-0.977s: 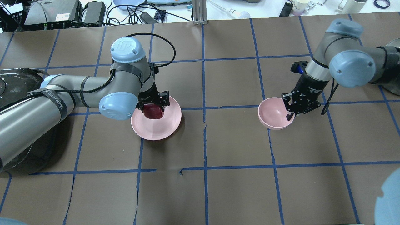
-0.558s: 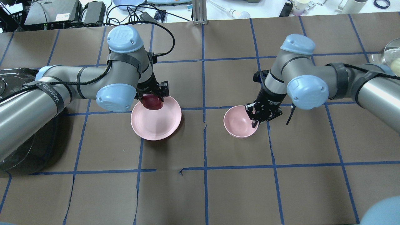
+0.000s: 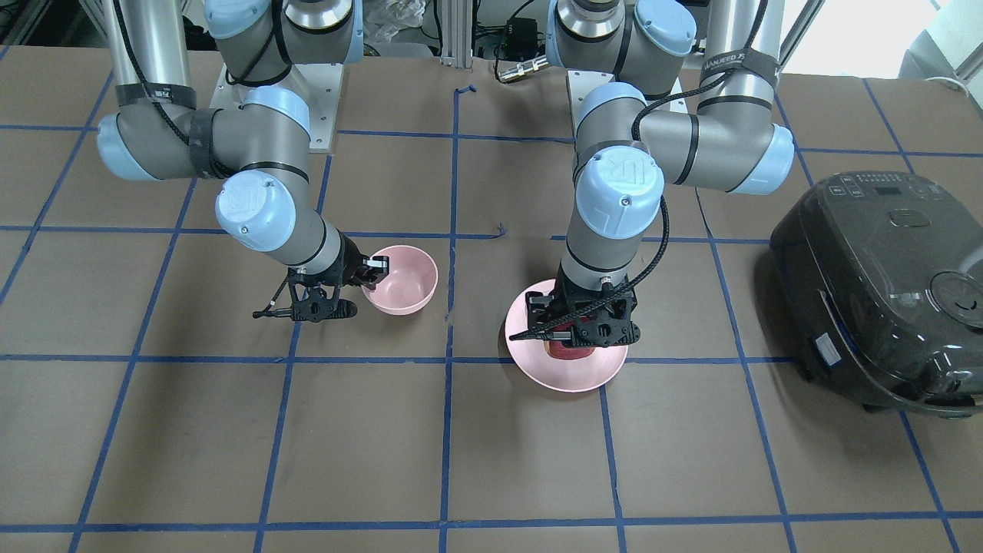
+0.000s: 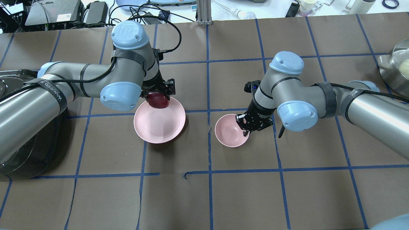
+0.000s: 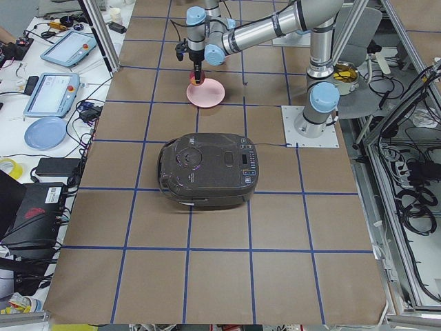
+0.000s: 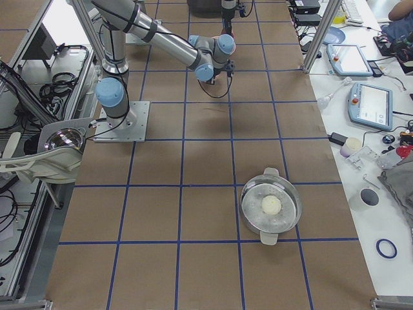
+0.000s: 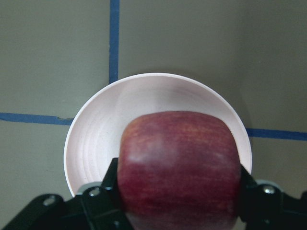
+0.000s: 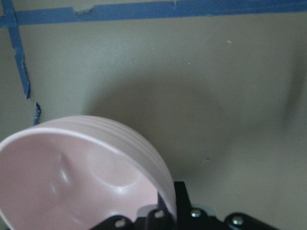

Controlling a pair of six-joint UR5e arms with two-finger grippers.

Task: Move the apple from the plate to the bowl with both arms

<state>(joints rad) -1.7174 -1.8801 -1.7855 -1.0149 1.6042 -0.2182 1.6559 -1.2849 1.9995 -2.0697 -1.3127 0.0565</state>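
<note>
The left gripper (image 4: 158,96) has its jaws clamped on the two sides of the apple (image 7: 178,167). We see the dark-red fruit held clear of the plate (image 4: 159,129), above its far rim in the overhead view. The right gripper (image 4: 246,126) pinches the bowl (image 4: 228,132) by its rim, one finger inside and one outside. The bowl tips in the right wrist view, and we cannot tell whether its base touches the table (image 4: 204,198). Bowl and plate are near each other but apart, on either side of the middle blue tape line. Above the apple, the left arm (image 4: 64,83) points its wrist straight down, then bends at a blue-capped joint, and its long forearm runs off the overhead view's left edge. The right arm (image 4: 351,102) leans its wrist down toward the bowl's right side and stretches in low from the right edge. We read a "UR" logo on the joint caps (image 4: 129,31) and "WANJEED" on the black strap (image 4: 54,94) around the left forearm. White lettering on the right gripper's body is too small for us to read.
</note>
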